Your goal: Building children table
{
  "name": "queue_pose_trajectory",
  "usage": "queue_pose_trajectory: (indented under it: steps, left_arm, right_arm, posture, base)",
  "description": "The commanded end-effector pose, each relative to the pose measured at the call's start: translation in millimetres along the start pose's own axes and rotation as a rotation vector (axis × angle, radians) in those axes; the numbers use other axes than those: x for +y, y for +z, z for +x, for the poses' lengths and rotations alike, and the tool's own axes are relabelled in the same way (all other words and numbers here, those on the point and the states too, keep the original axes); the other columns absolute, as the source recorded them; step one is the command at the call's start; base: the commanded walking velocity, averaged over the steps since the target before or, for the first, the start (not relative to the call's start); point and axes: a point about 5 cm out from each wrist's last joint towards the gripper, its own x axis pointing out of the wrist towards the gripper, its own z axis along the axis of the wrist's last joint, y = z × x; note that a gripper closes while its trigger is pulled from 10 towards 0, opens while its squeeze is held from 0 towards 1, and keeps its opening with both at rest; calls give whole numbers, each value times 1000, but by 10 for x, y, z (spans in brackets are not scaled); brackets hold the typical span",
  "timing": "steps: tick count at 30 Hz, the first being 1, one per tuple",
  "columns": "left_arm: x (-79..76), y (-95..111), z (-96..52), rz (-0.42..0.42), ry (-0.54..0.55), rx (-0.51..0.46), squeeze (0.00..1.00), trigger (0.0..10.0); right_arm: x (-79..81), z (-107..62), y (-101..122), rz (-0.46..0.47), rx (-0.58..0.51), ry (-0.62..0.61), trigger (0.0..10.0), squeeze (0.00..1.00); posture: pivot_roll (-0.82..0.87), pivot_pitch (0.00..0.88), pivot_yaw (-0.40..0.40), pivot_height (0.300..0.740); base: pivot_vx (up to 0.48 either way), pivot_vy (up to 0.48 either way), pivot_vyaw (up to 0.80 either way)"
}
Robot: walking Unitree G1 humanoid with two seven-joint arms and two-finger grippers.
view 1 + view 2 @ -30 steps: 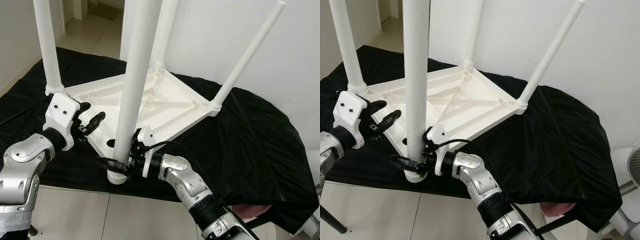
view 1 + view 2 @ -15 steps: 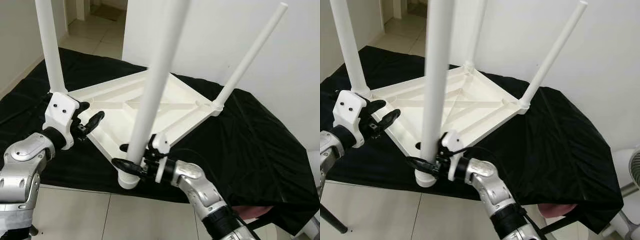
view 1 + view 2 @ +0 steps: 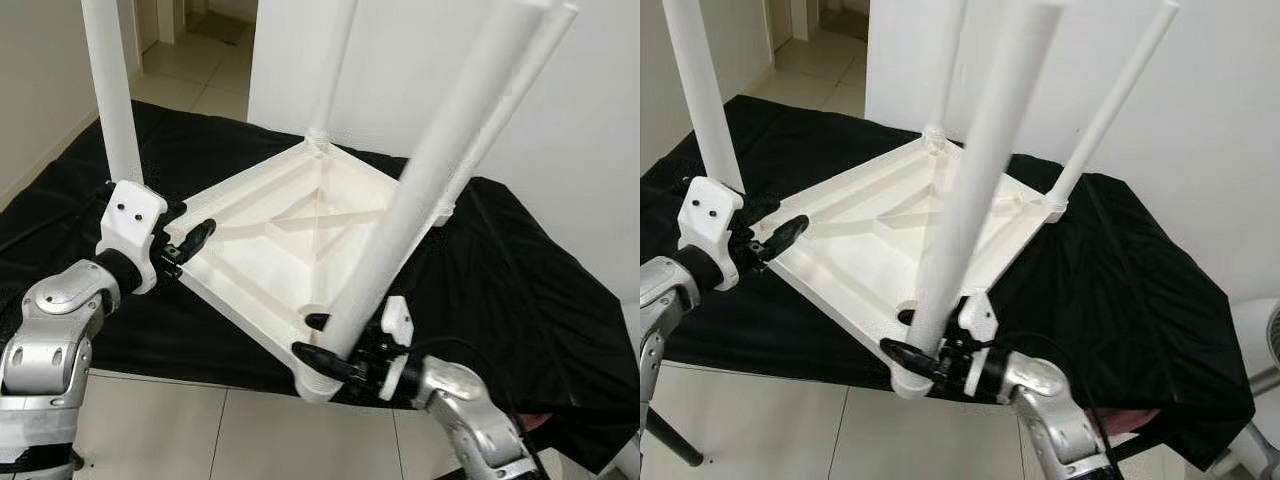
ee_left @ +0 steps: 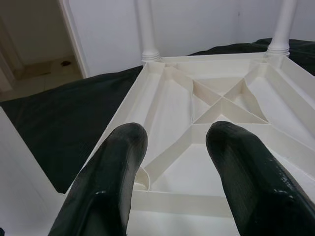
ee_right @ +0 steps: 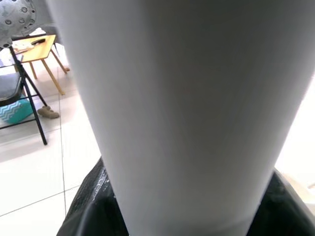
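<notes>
Children's table (image 3: pixel 300 225), white plastic, lies upside down on a black cloth (image 3: pixel 520 280) spread over a raised surface, ribbed underside facing up. Three legs stand in their corner sockets: one at the far corner (image 3: pixel 335 70), one at the right corner (image 3: pixel 1110 110), one at the left corner (image 3: pixel 112 90). The fourth leg (image 3: pixel 420 190) is at the near corner, leaning markedly to the right, its collared foot sitting at the table's near edge; whether it is seated in the socket cannot be told.

Right gripper (image 3: pixel 335 360) is clamped around this fourth leg just above its collar, one black finger either side. Left gripper (image 3: pixel 190 240) is at the table's left edge, beside the left leg, fingers (image 4: pixel 113 167) spread apart over the rim and gripping nothing.

Assessment: the tabletop appears a light, stiff moulding, liable to slide on the cloth under sideways load. The legs are smooth tubes, probably slippery; a low hold near the collar gives best control of the foot. If the foot is seated, the lean needs no correcting. The left gripper would do well to steady the rim.
</notes>
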Motion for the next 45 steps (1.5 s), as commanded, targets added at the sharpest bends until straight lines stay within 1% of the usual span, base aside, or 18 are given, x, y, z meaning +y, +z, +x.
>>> queue_pose_trajectory:
  steps: [1, 3, 4, 7, 8, 15, 16, 24, 26, 31, 32, 33, 34, 39, 42, 43, 44, 45]
  left_arm:
    - [6, 10, 36, 9, 39, -4, 0, 10000]
    - [7, 9, 45, 9, 35, -5, 0, 10000]
    - [5, 7, 54, 8, 30, -5, 0, 10000]
    - [-17, 6, 73, 12, 8, -5, 0, 10000]
    - [-41, 5, 86, 17, -19, -7, 0, 10000]
    - [-99, -32, 106, 29, -109, 6, 0, 10000]
    - [-155, -65, 116, 27, -181, 14, 0, 10000]
    - [-336, -186, 67, 64, -407, 56, 0, 10000]
    - [-410, -276, 40, 105, -536, 105, 0, 10000]
    - [-425, -315, 68, 135, -581, 132, 0, 10000]
    - [-435, -350, 100, 149, -605, 152, 98, 10000]
    - [-439, -375, 122, 159, -622, 166, 98, 10000]
    - [-451, -404, 143, 168, -652, 184, 1000, 10000]
    - [-464, -432, 163, 167, -703, 202, 1000, 10000]
    - [-451, -461, 216, 213, -716, 222, 1000, 10000]
    - [-438, -484, 248, 238, -722, 237, 847, 10000]
    - [-438, -484, 248, 238, -722, 237, 847, 10000]
    - [-426, -503, 273, 254, -726, 248, 522, 10000]
  right_arm:
    - [-102, -171, -63, 14, 61, -74, 3804, 0]
    - [-121, -225, -67, 8, 72, -96, 3804, 0]
    - [-138, -253, -75, 2, 81, -115, 9647, 0]
    - [-144, -243, -83, 10, 78, -124, 10000, 0]
    - [-145, -211, -78, 32, 62, -128, 10000, 1000]
    - [-125, -126, -43, 33, 27, -149, 10000, 1000]
    - [-86, -152, -62, 23, 36, -136, 10000, 0]
    - [-33, -310, -85, 52, 46, -113, 10000, 0]
    - [-79, -433, -78, 59, 56, -136, 10000, 0]
    - [-97, -484, -53, 60, 54, -143, 10000, 0]
    - [-108, -500, -39, 59, 51, -151, 10000, 0]
    - [-114, -507, -31, 59, 48, -157, 10000, 0]
    - [-121, -517, -24, 59, 46, -164, 10000, 0]
    - [-123, -533, -14, 56, 45, -168, 10000, 0]
    - [-122, -550, -9, 54, 46, -169, 10000, 0]
    - [-123, -559, -5, 53, 46, -169, 10000, 0]
    - [-123, -559, -5, 53, 46, -169, 10000, 0]
    - [-127, -564, -1, 54, 46, -169, 10000, 0]
  posture:
    - [51, 0, -142, 740]
    - [51, 0, -142, 740]
    - [49, 0, -141, 740]
    - [46, 0, -133, 740]
    - [44, 0, -130, 740]
    - [51, 0, -128, 740]
    - [56, 0, -130, 740]
    - [51, 0, -119, 740]
    - [47, 0, -111, 740]
    - [42, 0, -104, 740]
    - [38, 0, -100, 740]
    - [36, 0, -98, 740]
    - [34, 0, -94, 740]
    - [31, 0, -92, 740]
    - [26, 0, -82, 740]
    - [26, 0, -82, 740]
    - [26, 0, -82, 740]
    - [25, 0, -80, 740]
  base:
    - [0, 0, 0]
    - [0, 0, 0]
    - [0, 0, 0]
    - [0, 0, 0]
    - [0, 0, 0]
    - [0, 0, 0]
    - [0, 0, 0]
    - [0, 0, 0]
    - [0, 0, 0]
    - [0, 0, 0]
    - [0, 0, 0]
    - [0, 0, 0]
    - [0, 0, 0]
    - [0, 0, 0]
    - [0, 0, 0]
    - [0, 0, 0]
    - [0, 0, 0]
    - [0, 0, 0]
